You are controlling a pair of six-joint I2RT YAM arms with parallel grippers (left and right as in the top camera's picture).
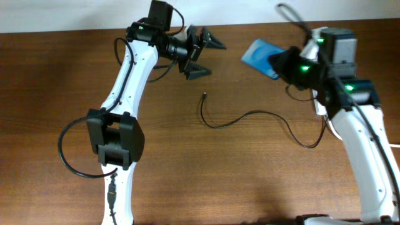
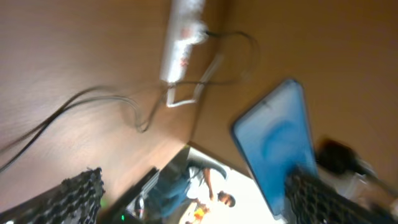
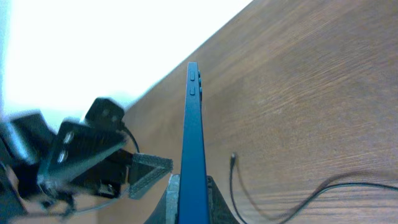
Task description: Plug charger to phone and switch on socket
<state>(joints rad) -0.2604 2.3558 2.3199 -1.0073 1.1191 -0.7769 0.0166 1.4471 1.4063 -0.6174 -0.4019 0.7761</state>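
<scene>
Right claw [image 3: 193, 198] grips the phone [image 1: 256, 54], upper right; left claw [image 1: 201, 55] gapes empty; charger [image 1: 247, 115] lies unplugged on the counter [image 1: 187, 165], centre frame.

A: Work surface?
B: Brown wood-grain table [image 1: 206, 175]; its far edge meets a white backdrop [image 1: 62, 12].
A: Anything beyond the edge?
B: Left wrist view: blurred figure [image 2: 177, 186] in blue, details unreadable.

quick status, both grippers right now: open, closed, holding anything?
Left gripper: open, holding nothing.
Right gripper: closed on the phone, gripped by its lower end.
</scene>
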